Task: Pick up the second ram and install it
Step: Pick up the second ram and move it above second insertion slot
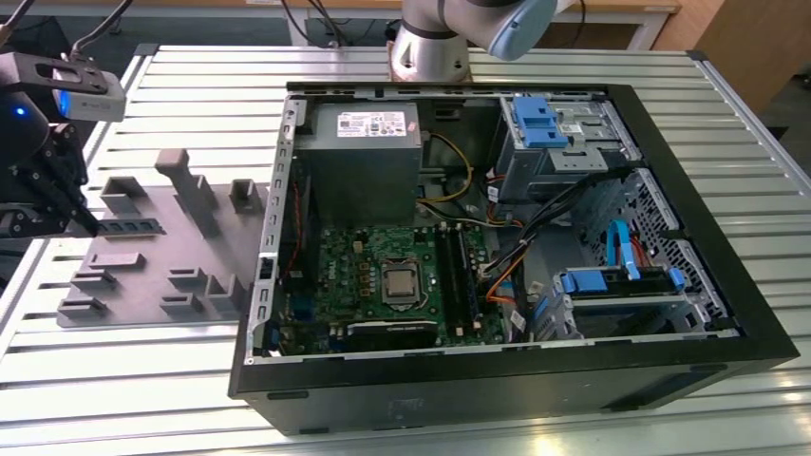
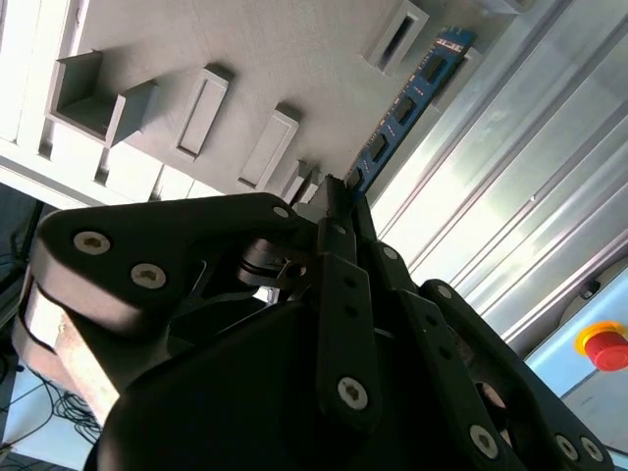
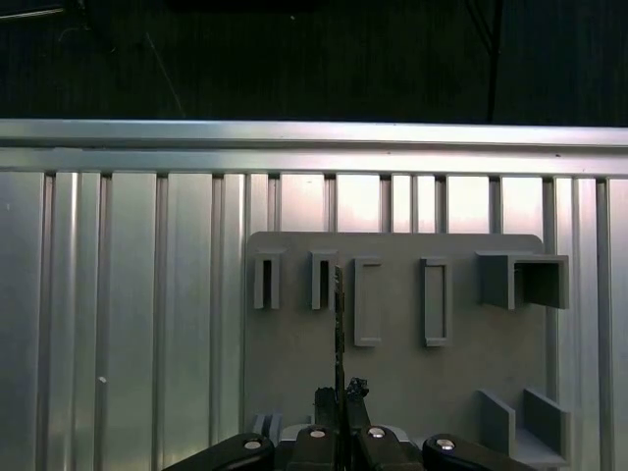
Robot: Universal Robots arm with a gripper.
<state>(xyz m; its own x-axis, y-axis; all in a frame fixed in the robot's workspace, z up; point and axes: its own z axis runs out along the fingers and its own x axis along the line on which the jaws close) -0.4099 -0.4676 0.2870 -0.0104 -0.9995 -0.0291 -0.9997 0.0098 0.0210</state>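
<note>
**A:** Where does your gripper (image 1: 80, 220) stand?

**B:** At the far edge of the exterior view's left, over the slatted metal table (image 1: 190, 85). It hangs at the outer side of the grey holder tray (image 1: 178, 271).

**A:** And its fingers?

**B:** You have them drawn in almost together. In both wrist views the near end of the second ram (image 3: 339, 324) sits between the tips of the gripper (image 3: 340, 394), so the fingers look clamped on it.

**A:** Where is the stick itself?

**B:** It is on the holder tray, near its outer edge. In the second wrist view the second ram (image 2: 407, 103) runs away from the fingertips across the tray's edge, showing its blue board and its row of dark chips.

**A:** Further right?

**B:** You see the open computer case (image 1: 507, 370), well apart from the gripper, with the green motherboard (image 1: 367, 275) lying inside. Beyond that, at the exterior view's right, are the blue drive brackets (image 1: 545, 123).
</note>
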